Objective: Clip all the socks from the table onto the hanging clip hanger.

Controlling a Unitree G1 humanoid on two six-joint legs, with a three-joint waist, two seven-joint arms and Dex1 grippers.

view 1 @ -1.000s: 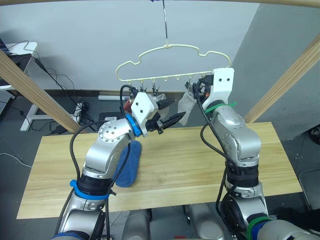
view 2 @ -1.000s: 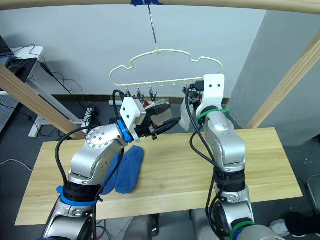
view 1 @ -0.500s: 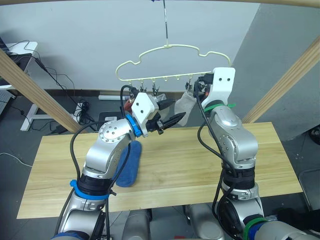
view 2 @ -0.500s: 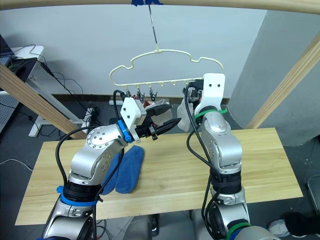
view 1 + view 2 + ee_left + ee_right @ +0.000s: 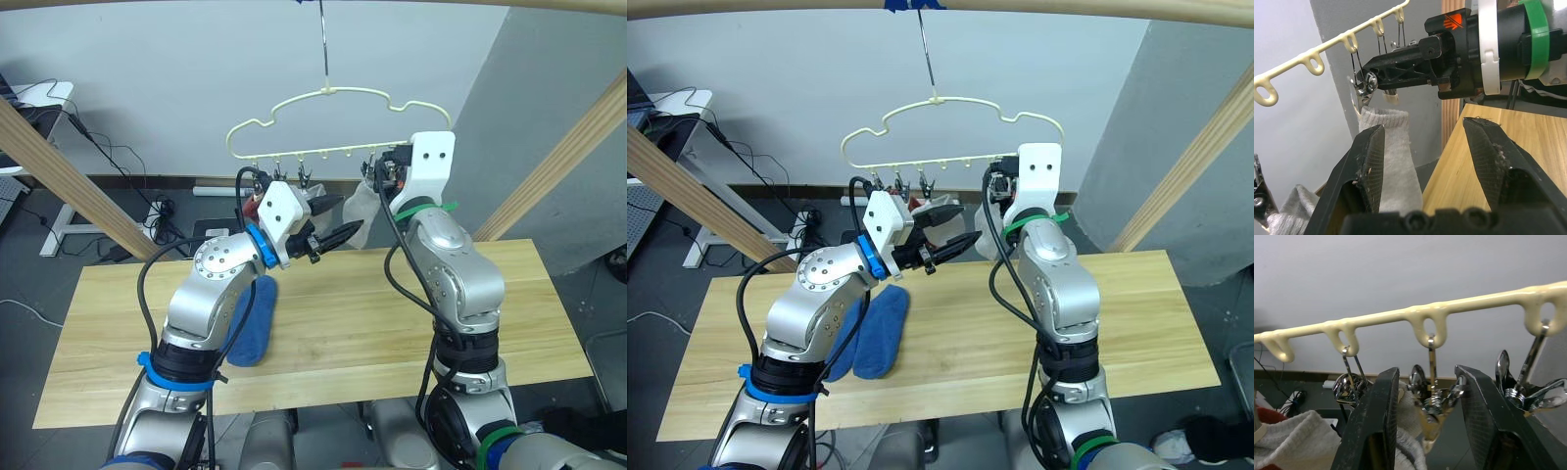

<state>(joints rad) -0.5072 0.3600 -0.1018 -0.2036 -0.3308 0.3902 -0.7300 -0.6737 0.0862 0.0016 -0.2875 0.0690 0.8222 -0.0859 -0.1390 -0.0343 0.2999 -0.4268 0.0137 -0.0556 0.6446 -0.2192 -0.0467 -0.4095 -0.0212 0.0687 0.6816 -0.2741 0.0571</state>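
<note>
Right arm has shifted slightly toward my left since a second ago, wrist still raised at the clip hanger (image 5: pixel 338 122); left arm hasn't budged. Right gripper (image 5: pixel 1427 396) sits up at the hanger's bottom bar, fingers apart, straddling one metal clip (image 5: pixel 1431 399) without closing on it. Right forearm points steeply upward, elbow bent above the table (image 5: pixel 549 323). A light grey sock (image 5: pixel 1393 156) hangs from a clip just beside those fingers; in the head view I see it pale behind the right wrist. Left arm is bent at the elbow, forearm angled up and toward the middle, left gripper (image 5: pixel 338 233) below the hanger's clips, pointing toward the right arm. From the left wrist camera its fingers (image 5: pixel 1369 164) are spread, nothing between them. A bit of rust red sock (image 5: pixel 916 206) shows behind the left wrist, near the clips; can't tell how it's attached. Blue socks (image 5: pixel 877 333) lie on the table beside the left arm.
</note>
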